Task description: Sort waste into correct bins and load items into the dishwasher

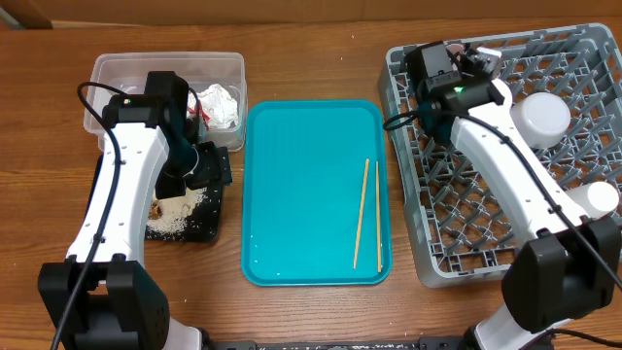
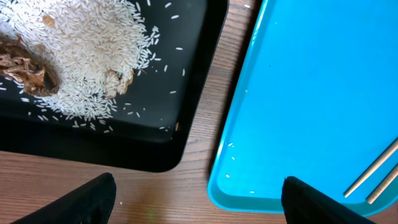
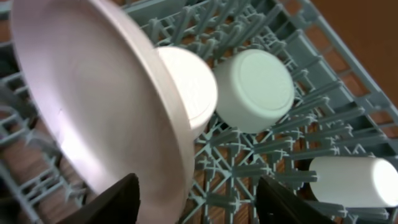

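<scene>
My left gripper (image 1: 201, 167) (image 2: 199, 186) is open and empty, above the wood between the black tray (image 1: 210, 222) (image 2: 189, 68) and the teal tray. The black tray holds rice (image 2: 87, 56) and brown scraps (image 2: 28, 71). The clear tub (image 1: 117, 73) holds white tissue (image 1: 220, 102) and a red wrapper (image 1: 197, 113). Chopsticks (image 1: 367, 214) (image 2: 373, 177) lie on the teal tray. My right gripper (image 1: 465, 60) (image 3: 196, 186) is open at the grey rack's (image 1: 457, 214) far left corner. A pink plate (image 3: 93, 99) stands tilted on edge, its rim between the open fingers.
The teal serving tray (image 1: 301, 194) (image 2: 311, 93) lies in the middle. In the rack are an upturned pale bluish bowl (image 3: 255, 87) (image 1: 540, 117), a white bowl (image 3: 189, 87) behind the plate, and a white cup (image 3: 354, 180) (image 1: 603, 197) on its side.
</scene>
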Action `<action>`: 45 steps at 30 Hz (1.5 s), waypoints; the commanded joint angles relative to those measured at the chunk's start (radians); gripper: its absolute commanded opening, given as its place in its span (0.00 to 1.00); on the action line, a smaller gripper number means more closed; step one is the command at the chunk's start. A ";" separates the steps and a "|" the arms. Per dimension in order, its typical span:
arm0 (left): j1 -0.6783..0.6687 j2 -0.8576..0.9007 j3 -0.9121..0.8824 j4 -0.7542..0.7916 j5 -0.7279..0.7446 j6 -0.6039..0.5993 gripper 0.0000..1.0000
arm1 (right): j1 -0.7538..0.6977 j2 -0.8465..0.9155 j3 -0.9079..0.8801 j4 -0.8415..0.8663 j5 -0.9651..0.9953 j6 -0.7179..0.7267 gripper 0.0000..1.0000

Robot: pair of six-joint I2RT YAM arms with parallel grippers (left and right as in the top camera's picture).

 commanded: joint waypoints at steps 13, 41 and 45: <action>-0.002 -0.003 -0.005 0.010 0.001 0.018 0.88 | 0.036 -0.224 0.033 -0.044 -0.856 -0.102 0.68; -0.002 -0.003 -0.005 0.026 0.007 0.019 0.91 | 0.310 0.134 -0.262 0.049 -0.906 0.053 0.66; -0.002 -0.003 -0.005 0.025 0.007 0.019 0.91 | 0.313 0.159 -0.278 0.053 -0.910 0.079 0.61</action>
